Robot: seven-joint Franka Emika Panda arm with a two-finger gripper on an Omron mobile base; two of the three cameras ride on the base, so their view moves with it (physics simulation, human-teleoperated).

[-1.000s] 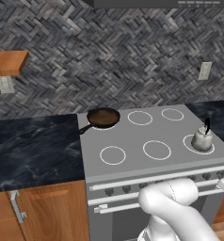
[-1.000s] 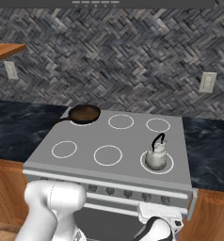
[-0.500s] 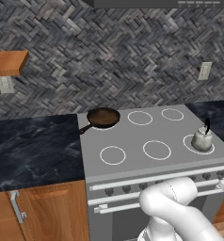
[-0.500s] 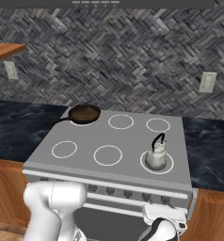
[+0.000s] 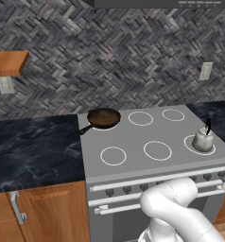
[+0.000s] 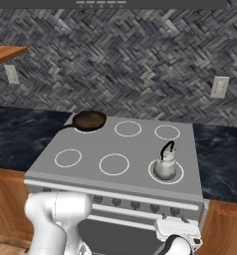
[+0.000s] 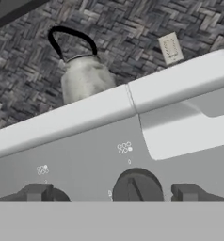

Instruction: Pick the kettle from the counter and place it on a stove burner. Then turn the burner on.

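On the front right burner ring of the stove (image 5: 147, 137) stands the kettle (image 5: 203, 140), upright, its thin black arched handle raised over the domed lid, close to the stove's right edge. At the back left corner of the cooktop a dark frying pan (image 5: 104, 117) sits on its ring, with the handle pointing out toward the black marble counter (image 5: 34, 146) on the left. Four other white rings on the grey surface are bare. Along the stove's front face runs a row of dark knobs (image 6: 173, 211). Low before the right end of that row hangs the gripper (image 7: 111, 195), its two dark fingertips (image 7: 36, 192) spread wide apart with nothing between them. From the hand camera, one round knob (image 7: 136, 186) lies directly between the spread tips, close ahead, and the kettle rises above the stove's front rim, up and to the left of that knob. A pale wall outlet (image 6: 219, 87) is on the herringbone tile wall above the counter at the right. An orange-brown shelf (image 5: 8, 62) juts from the wall at upper left.
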